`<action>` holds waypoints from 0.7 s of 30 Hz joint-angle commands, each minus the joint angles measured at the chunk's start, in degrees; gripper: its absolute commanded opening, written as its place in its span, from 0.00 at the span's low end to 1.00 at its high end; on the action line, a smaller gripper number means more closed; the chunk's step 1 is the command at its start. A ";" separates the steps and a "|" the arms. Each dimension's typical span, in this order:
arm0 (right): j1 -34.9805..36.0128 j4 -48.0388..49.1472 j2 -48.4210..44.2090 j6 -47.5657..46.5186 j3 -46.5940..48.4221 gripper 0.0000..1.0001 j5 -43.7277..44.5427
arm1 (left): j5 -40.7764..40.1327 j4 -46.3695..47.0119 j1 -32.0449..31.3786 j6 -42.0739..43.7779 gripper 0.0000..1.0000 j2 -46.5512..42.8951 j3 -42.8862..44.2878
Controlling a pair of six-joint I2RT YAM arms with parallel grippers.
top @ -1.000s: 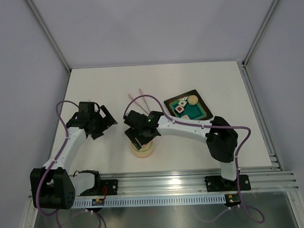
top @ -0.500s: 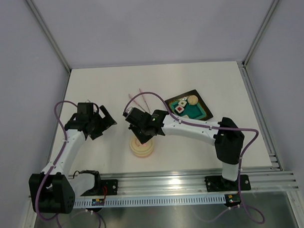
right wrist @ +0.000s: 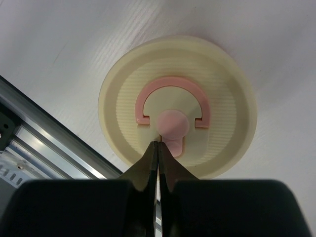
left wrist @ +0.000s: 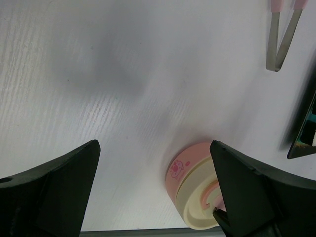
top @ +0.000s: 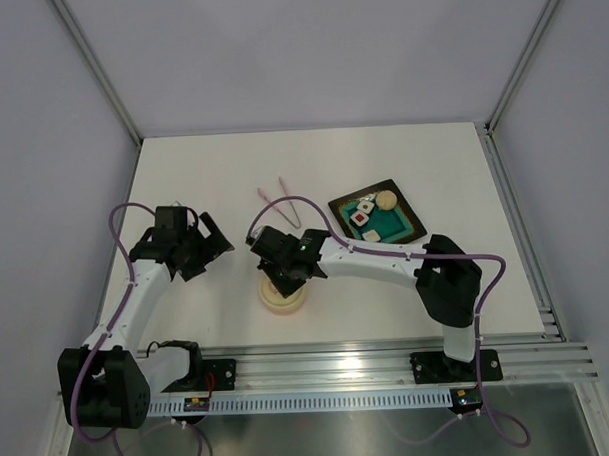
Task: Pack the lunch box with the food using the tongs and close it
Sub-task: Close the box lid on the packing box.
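The lunch box (top: 284,299) stands near the front rail, its cream lid (right wrist: 177,103) on a pink base (left wrist: 183,168). The lid carries a pink arc and a round pink knob (right wrist: 172,123). My right gripper (right wrist: 158,144) hangs just over the lid, shut, its tips meeting beside the knob with nothing visible between them; from above, this right gripper (top: 286,274) covers part of the box. The tongs (top: 281,201) lie farther back on the table, also seen as tongs (left wrist: 281,39). Food (top: 362,216) and a beige ball (top: 385,197) sit on the tray. My left gripper (left wrist: 154,145) is open, left of the box.
A dark square tray (top: 407,227) with a teal mat lies right of the tongs; its corner is the dark tray edge (left wrist: 302,133). The aluminium rail (right wrist: 29,138) runs close in front of the lunch box. White walls enclose the table.
My right gripper's jaws have closed above the lid, and its arm has barely moved. The left arm has barely moved.
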 commanded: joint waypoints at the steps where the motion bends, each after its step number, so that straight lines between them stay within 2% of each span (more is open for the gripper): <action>1: 0.46 -2.65 -2.50 -1.51 2.78 0.04 1.58 | 0.02 1.62 0.25 0.53 0.98 -0.91 0.11; 5: 0.37 -2.65 -4.71 -2.13 5.15 0.05 2.63 | -0.07 1.62 0.17 0.53 0.98 -1.26 -0.24; 12: -2.96 -2.04 -1.90 -0.99 5.43 0.04 2.29 | -0.24 1.36 0.25 0.71 0.98 -1.70 -0.51; 18: -3.67 -0.02 6.18 -0.29 2.62 0.02 0.45 | -0.16 1.53 0.17 0.71 0.98 -1.61 -0.68; 21: -3.58 0.34 7.16 -0.02 1.56 0.01 0.09 | -0.07 1.44 0.25 0.71 0.98 -1.53 -0.68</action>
